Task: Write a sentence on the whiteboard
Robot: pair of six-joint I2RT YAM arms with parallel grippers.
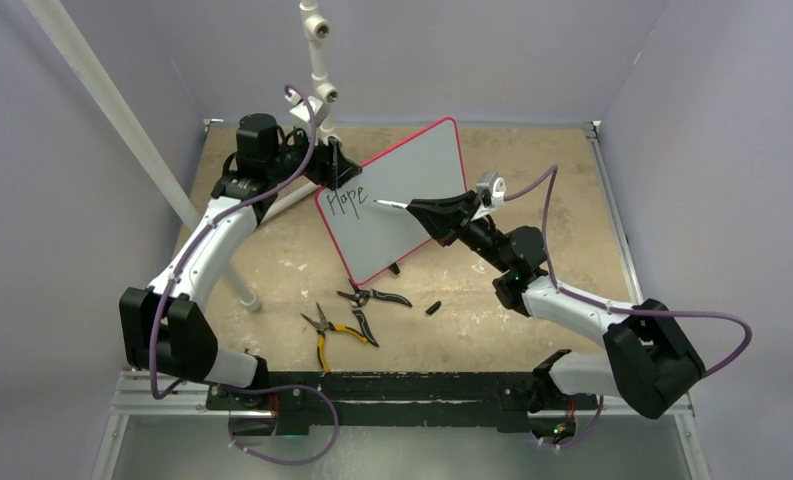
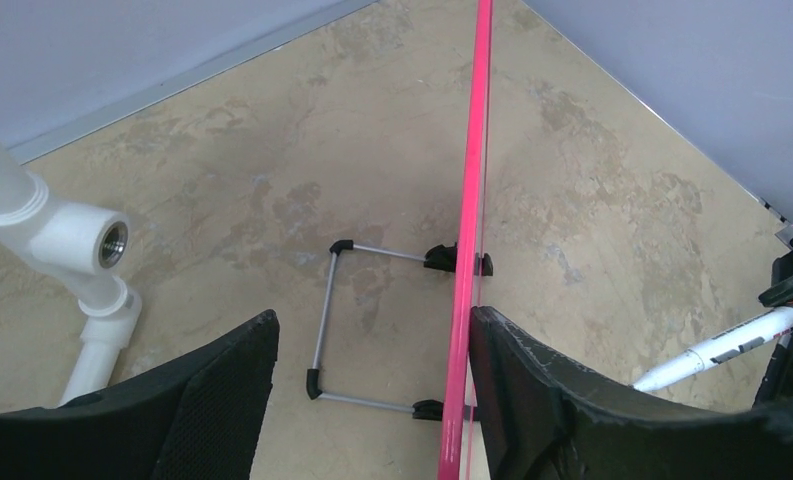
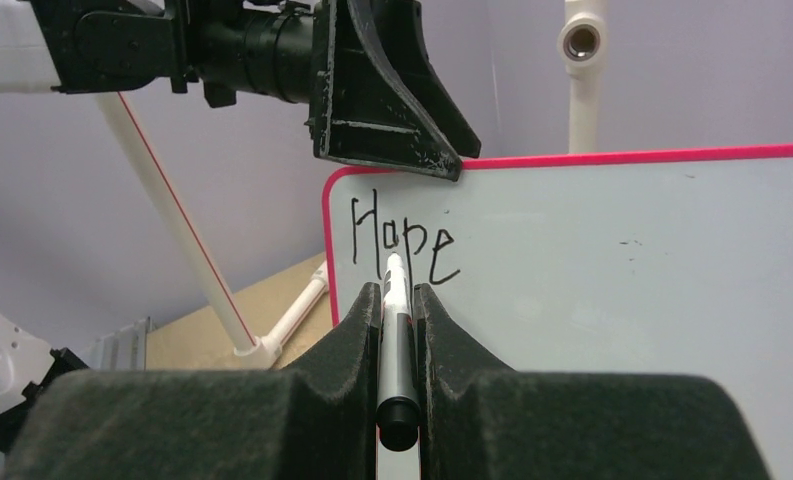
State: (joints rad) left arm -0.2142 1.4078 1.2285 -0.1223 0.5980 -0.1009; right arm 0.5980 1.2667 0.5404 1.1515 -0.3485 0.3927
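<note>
- The whiteboard (image 1: 407,215), red-pink framed, stands propped on the tan table (image 1: 542,260); of the sentence (image 3: 402,240) only "Hope" shows, black, at 1 upper corner
- Left gripper (image 2: 372,330): jaws wide apart, astride the board's edge
- Right gripper (image 3: 397,300): clamped on a white marker (image 3: 393,335), tip at the word
- 2 pliers (image 1: 377,296) lie nearer the arms; the walls are lilac

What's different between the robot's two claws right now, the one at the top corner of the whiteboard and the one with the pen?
The left gripper has its jaws standing apart, while the right gripper is clamped on the marker. The left gripper straddles the pink top edge of the whiteboard; the right gripper faces the board's front, with the marker pointing at the word Hope. Both are black with two fingers.
</note>
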